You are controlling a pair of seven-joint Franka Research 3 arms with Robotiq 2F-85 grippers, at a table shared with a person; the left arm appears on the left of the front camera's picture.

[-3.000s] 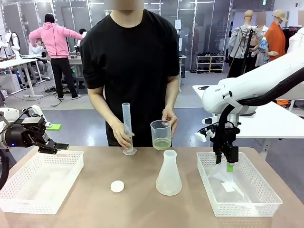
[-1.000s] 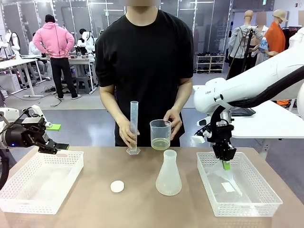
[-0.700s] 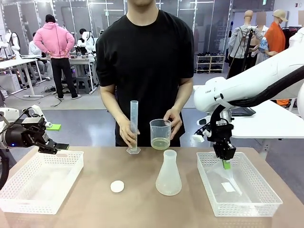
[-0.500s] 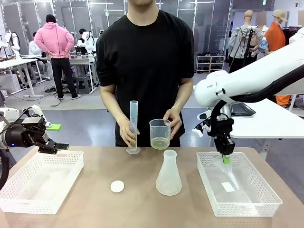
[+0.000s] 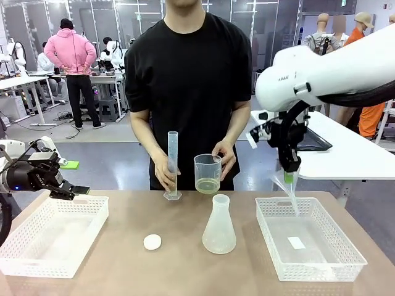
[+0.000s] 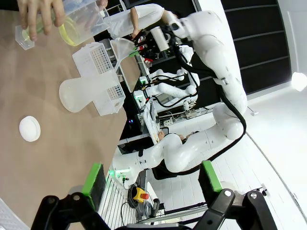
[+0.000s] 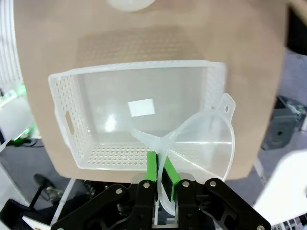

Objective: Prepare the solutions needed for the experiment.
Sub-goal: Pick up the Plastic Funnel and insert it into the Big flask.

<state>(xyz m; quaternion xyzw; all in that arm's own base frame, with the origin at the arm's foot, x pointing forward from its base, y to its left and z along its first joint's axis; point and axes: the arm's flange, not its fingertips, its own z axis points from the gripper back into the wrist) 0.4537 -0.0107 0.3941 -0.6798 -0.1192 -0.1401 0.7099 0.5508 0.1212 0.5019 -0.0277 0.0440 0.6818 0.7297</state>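
The table (image 5: 185, 271) carries two white mesh baskets. The left tool (image 5: 77, 191) hangs at the far edge of the left basket (image 5: 37, 262), its fingers spread wide with nothing between them. The right tool (image 5: 289, 177) is above the far rim of the right basket (image 5: 311, 273), pressed together on the thin wall of a clear plastic funnel (image 7: 201, 143) that dangles below it.

Between the baskets stands a frosted Erlenmeyer flask (image 5: 219, 225), apparently empty. At the far edge a person's hand (image 5: 223, 157) steadies a plastic beaker (image 5: 208, 168), and the other hand (image 5: 162, 176) holds an upright graduated cylinder (image 5: 173, 163). A small white cap (image 5: 152, 242) lies left of the flask.

The solutions (image 5: 208, 185) are a shallow pale yellow layer in the bottom of the beaker. They can be moved only in their vessel. The load looks light, and the beaker wall is probably slick and a little springy. It would best be gripped around the mid-wall and kept level, since so little liquid would still slosh. The funnel is likely feather-light and could swing on its pinched rim.
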